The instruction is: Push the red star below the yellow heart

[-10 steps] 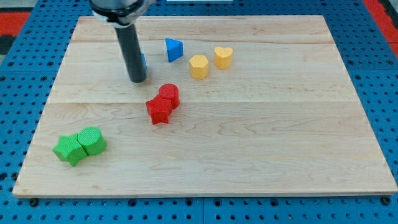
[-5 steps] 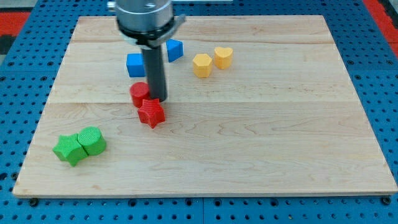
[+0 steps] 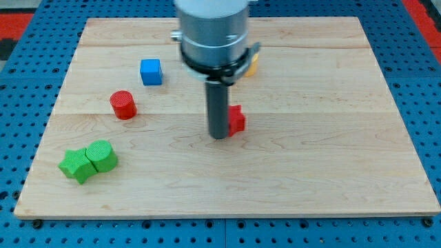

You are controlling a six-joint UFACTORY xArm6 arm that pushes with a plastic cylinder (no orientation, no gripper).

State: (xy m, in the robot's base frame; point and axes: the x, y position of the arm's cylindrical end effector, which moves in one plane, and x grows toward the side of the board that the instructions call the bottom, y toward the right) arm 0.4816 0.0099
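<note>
The red star (image 3: 237,120) lies near the board's middle, partly hidden behind my rod. My tip (image 3: 219,136) rests on the board against the star's left side. Only an orange-yellow sliver (image 3: 253,66) of a yellow block shows at the right of the arm's body, above the star; I cannot tell if it is the heart. The arm hides the other yellow block and the blue triangle.
A red cylinder (image 3: 123,105) sits at the left of the middle. A blue cube (image 3: 151,71) lies above it. Two green blocks (image 3: 88,160) touch each other at the lower left. The wooden board (image 3: 331,172) has blue pegboard around it.
My tip swept right, carrying the red star from left of centre to the middle. The red cylinder slid left, away from the star. The arm now hides the yellow blocks and blue triangle.
</note>
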